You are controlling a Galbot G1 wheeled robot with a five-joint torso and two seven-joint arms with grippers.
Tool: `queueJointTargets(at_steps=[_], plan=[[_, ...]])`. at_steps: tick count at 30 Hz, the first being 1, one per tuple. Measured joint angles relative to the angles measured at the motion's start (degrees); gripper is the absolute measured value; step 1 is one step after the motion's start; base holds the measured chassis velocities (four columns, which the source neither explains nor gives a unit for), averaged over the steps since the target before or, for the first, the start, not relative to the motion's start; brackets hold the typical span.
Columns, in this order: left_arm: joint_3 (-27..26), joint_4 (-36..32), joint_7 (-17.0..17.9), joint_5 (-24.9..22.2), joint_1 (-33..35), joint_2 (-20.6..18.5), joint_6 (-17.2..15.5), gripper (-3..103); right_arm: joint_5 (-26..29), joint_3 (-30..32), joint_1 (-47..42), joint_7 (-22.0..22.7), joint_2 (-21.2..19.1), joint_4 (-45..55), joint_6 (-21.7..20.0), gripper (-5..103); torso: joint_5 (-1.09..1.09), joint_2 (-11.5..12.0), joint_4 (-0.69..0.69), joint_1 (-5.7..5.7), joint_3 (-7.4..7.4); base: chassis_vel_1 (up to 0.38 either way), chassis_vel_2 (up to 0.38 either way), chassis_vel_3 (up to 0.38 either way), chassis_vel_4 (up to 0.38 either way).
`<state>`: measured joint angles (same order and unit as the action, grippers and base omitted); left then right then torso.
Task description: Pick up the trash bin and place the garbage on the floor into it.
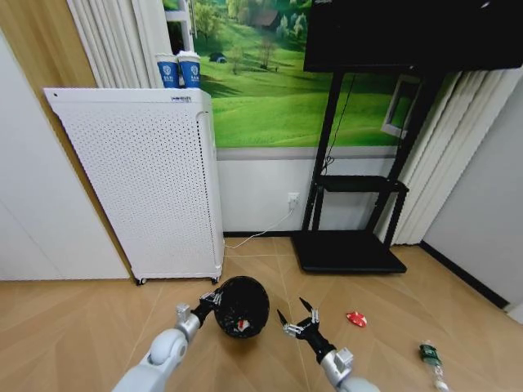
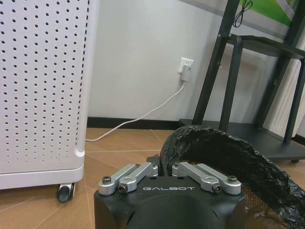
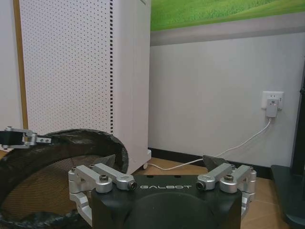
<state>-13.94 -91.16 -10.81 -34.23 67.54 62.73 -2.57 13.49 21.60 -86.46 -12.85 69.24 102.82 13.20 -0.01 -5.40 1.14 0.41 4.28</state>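
- Up off the wooden floor (image 1: 82,314), the small round black trash bin with its black liner bag (image 1: 242,306) hangs in front of the tall white perforated appliance (image 1: 139,184), one red-and-white piece inside.
- Left gripper (image 1: 214,300) is clenched on the bin's rim, liner pinched between its fingers (image 2: 143,171).
- Right gripper (image 1: 297,317) hangs just beside the bin, splayed wide, grasping nothing.
- Red-and-white wrapper ball (image 1: 355,318) lies to the right; the green-and-clear bottle-like piece (image 1: 431,357) farther right.
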Motion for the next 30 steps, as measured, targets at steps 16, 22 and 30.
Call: queueJointTargets(at_steps=[16, 22, 30], plan=[[-5.4, -4.5, -1.5, 1.4, 6.5, -0.4, 1.0, 6, -1.1, 0.3, -0.2, -0.3, 0.7, -1.1, 0.1, 100, 0.01, 0.0, 0.02, 0.0, 0.01, -0.236, -0.23, 0.23, 0.234], [-7.0, -5.2, -1.6, 1.7, 7.4, -0.6, 1.5, 6, -0.9, 1.0, 0.0, -1.1, 0.8, -1.5, 0.0, 100, 0.0, 0.0, 0.02, 0.01, 0.01, -0.344, -0.337, 0.36, 0.359], [-11.1, -6.4, -1.7, 2.5, 9.9, 0.7, 2.3, 6, -2.0, 2.1, -0.6, -0.8, 1.5, -2.0, 0.5, 100, 0.05, 0.0, 0.04, 0.0, 0.0, -0.341, -0.279, 0.337, 0.261]])
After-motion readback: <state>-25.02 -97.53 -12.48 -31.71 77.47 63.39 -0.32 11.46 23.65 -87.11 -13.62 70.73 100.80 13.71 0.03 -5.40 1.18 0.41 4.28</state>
